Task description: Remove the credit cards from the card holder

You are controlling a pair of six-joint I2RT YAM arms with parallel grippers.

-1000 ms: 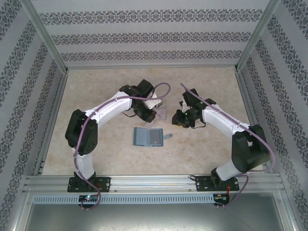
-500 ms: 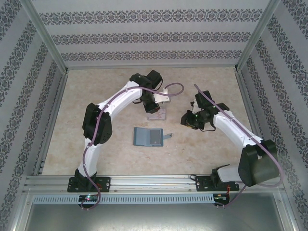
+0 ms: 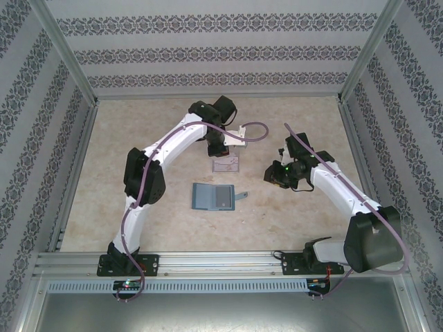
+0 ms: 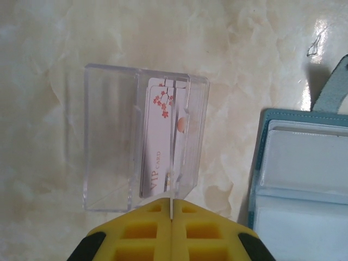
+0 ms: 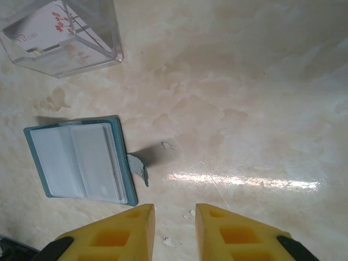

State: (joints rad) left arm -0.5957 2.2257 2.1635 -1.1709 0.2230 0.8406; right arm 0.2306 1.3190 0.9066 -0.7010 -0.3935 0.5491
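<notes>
- Bench (image 3: 138,138): pale, marbled.
- Left gripper (image 4: 171,209): jaws together, over the clear tray.
- Right gripper (image 5: 175,215): jaws slightly apart, toward the right edge.
- Card holder (image 3: 213,197): open flat, mid-bench, nearer the near edge.
- Clear tray (image 3: 225,165): just beyond it.
- Credit card (image 4: 157,147): pale, inside the tray.

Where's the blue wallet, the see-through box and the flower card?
wallet (image 5: 70,160): right wrist view, on its clear inner pockets.
box (image 4: 106,141): left wrist view, on its bare left half.
card (image 4: 157,144): left wrist view, on its pale middle.
</notes>
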